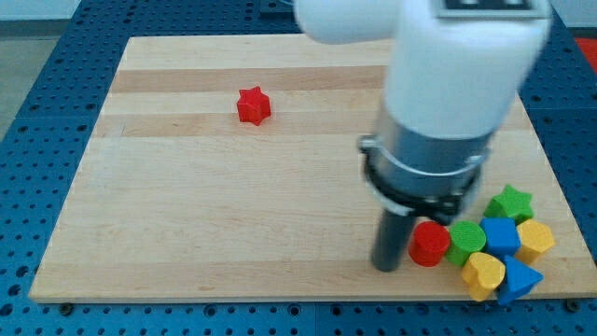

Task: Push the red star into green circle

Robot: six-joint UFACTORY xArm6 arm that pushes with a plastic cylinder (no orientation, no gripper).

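Nothing is done yet: red star (253,105) sits far off at ten o'clock from green circle (466,240), and my tip (387,268), a bare rod with no jaws to open or close, rests beside the red round block (430,245).

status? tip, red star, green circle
My tip down at the view's bottom right, just left of the red cylinder. Red star alone upper left, untouched. Green circle in the cluster; red cylinder sits on its left side.

No text, label, brand, number or sign can be read anywhere in view.
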